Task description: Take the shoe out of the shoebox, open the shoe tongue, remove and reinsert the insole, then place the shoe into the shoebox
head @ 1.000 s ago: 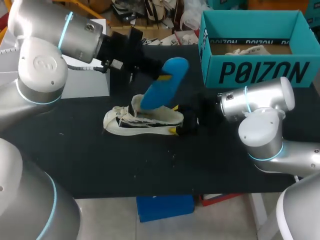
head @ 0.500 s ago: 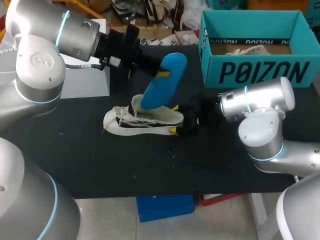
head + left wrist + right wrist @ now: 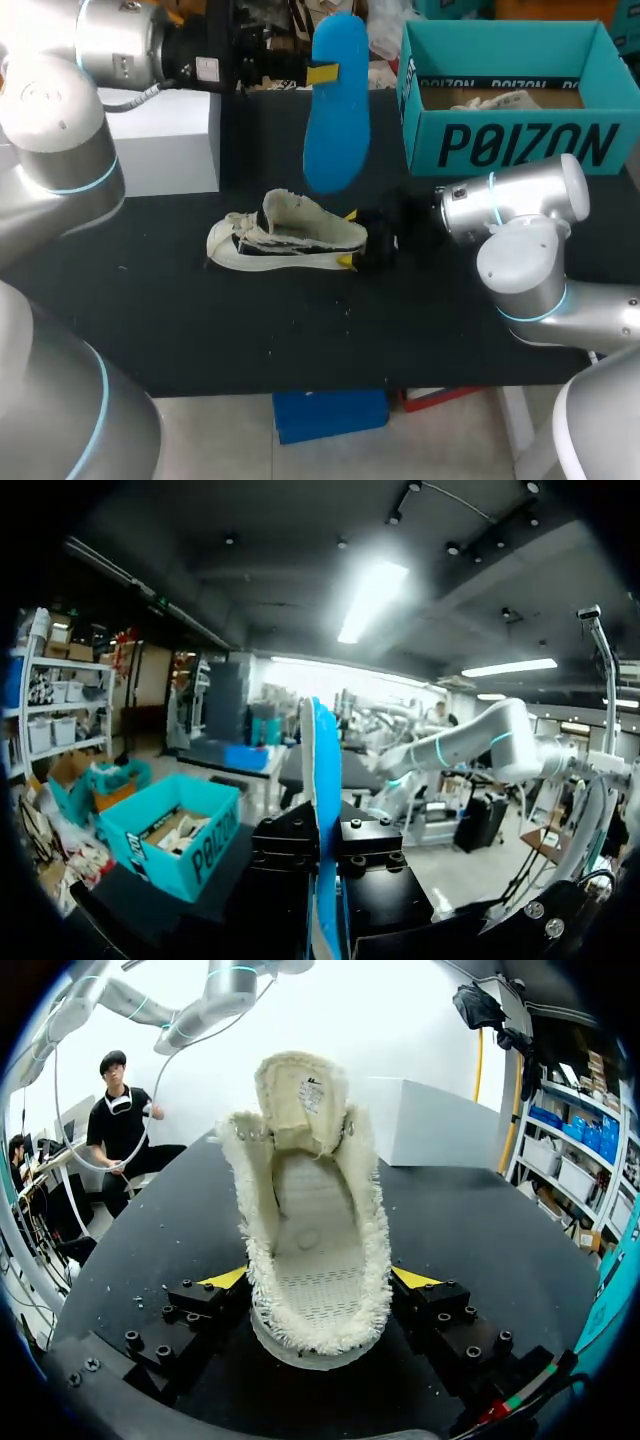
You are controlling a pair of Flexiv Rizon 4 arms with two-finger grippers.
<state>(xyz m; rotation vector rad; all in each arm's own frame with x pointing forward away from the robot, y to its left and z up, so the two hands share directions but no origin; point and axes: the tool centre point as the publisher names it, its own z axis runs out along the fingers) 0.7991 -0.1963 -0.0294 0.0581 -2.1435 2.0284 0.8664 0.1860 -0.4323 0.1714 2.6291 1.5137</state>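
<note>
Shoe (image 3: pixel 285 240): cream low-top, out of the shoebox (image 3: pixel 510 145), resting sole-down on the black table (image 3: pixel 200 320), toe toward my left arm's side.

Head view.
- Right gripper (image 3: pixel 349 239) at the heel end of the shoe, one yellow tip on each side of it, clamped on the heel.
- Blue insole (image 3: pixel 337 100) hangs in the air above the shoe, roughly upright, its lower end apart from the shoe.
- Left gripper (image 3: pixel 318 73) comes in from the left and pinches the insole near its upper end.
- Teal shoebox stands open at the far right of the table, well apart from the shoe.
- White box (image 3: pixel 160 140) sits at the far left.

Left wrist view.
- Insole (image 3: pixel 322 770) seen edge-on, running straight out between the two fingers (image 3: pixel 290 842).
- Left gripper (image 3: pixel 325 852) has both fingers pressed on the insole's flat faces.
- Shoebox (image 3: pixel 195 845) lies below and off to one side.

Right wrist view.
- Shoe (image 3: pixel 310 1250) seen from the heel, opening up, with a frayed collar.
- Tongue (image 3: pixel 300 1085) stands upright at the far end.
- Perforated inner bed is exposed.
- Right gripper (image 3: pixel 320 1295) has a yellow-tipped finger (image 3: pixel 225 1280) against each side of the heel, gripping.
- White box (image 3: pixel 430 1120) lies beyond the toe.
</note>
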